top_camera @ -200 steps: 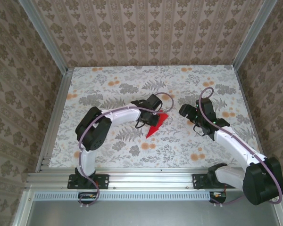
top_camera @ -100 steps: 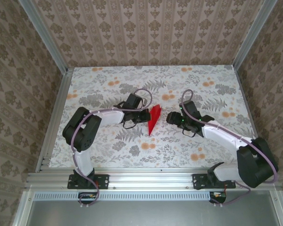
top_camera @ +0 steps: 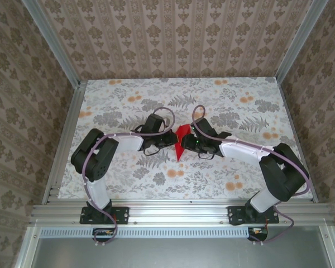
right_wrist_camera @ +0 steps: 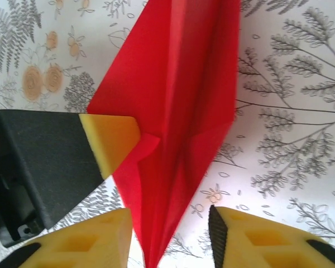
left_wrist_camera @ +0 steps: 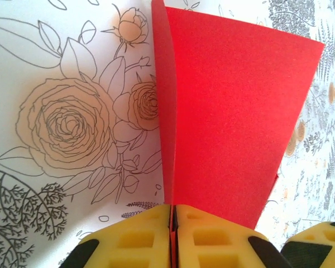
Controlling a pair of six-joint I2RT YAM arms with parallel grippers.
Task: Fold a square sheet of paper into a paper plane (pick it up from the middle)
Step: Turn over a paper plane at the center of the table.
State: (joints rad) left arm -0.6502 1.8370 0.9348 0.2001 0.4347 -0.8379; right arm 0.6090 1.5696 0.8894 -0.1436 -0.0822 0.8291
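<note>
The square sheet of paper is now a narrow, pointed red paper plane [top_camera: 182, 140], held just above the table's middle. My left gripper [top_camera: 171, 139] grips it from the left. In the left wrist view its yellow pads [left_wrist_camera: 212, 234] are pressed together on the plane's [left_wrist_camera: 234, 111] centre fold. My right gripper [top_camera: 191, 143] sits against the plane from the right. In the right wrist view its jaws [right_wrist_camera: 168, 219] stand apart around the plane's [right_wrist_camera: 178, 111] pointed end, the left pad at the paper's edge and the right pad clear of it.
The floral table top [top_camera: 128, 100] stretches around both arms. Metal frame rails [top_camera: 64, 139] and patterned walls border it. The left gripper's black and yellow fingertip [right_wrist_camera: 109, 139] lies close beside my right jaws.
My right gripper has moved left to the plane and its jaws have narrowed around the tip. The left gripper has shifted slightly left, still holding the plane, which has turned more upright.
</note>
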